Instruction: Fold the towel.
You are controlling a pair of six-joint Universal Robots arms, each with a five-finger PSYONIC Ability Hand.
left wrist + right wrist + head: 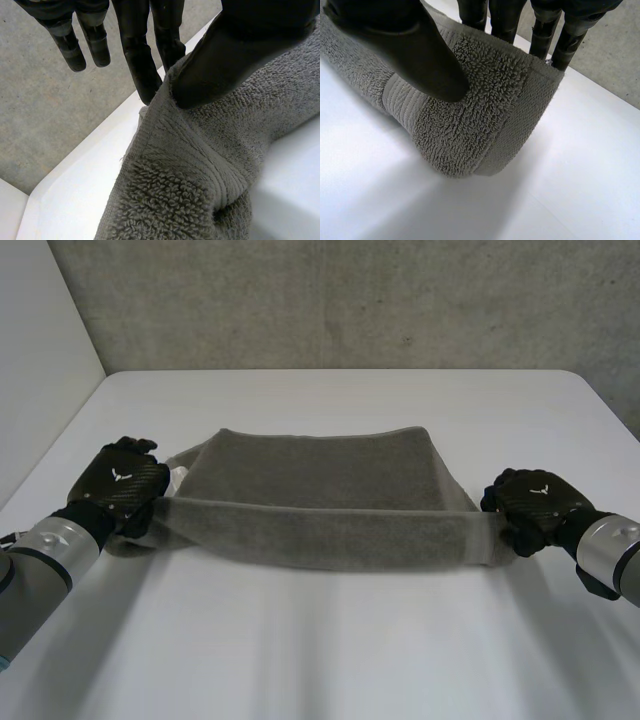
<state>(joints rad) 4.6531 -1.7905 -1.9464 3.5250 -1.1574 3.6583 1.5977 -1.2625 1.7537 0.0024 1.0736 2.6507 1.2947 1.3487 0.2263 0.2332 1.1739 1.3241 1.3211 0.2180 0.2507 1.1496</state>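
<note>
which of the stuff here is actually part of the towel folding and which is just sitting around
Part of the job:
towel
left robot hand, pinching the towel's near left corner
right robot hand, pinching its near right corner

Just surroundings:
white table under the towel
concrete wall behind the table

surface: white table (330, 640) | on it: grey towel (320, 490), far part resting flat
</note>
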